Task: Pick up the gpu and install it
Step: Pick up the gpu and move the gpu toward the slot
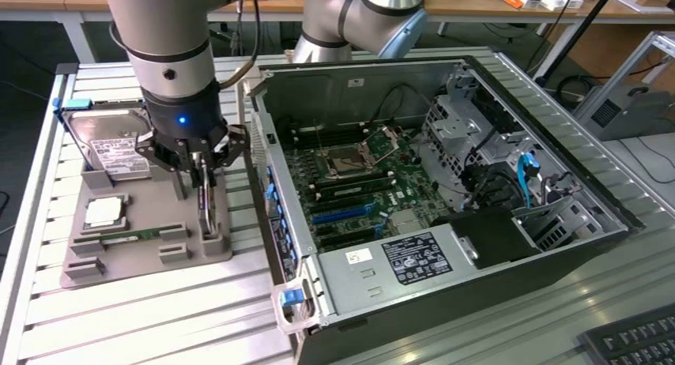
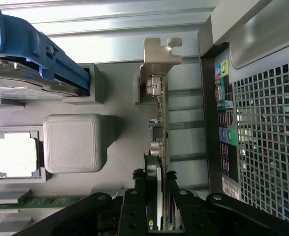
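The end effector (image 2: 154,183) is clamping the gpu (image 2: 160,115) by its two faces. The gpu is standing on edge in the grey holder (image 1: 132,258), just beside the open computer case (image 1: 548,246).

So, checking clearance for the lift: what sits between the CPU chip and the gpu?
A raised gray block stands between the CPU chip and the gpu, seen in the wrist view.
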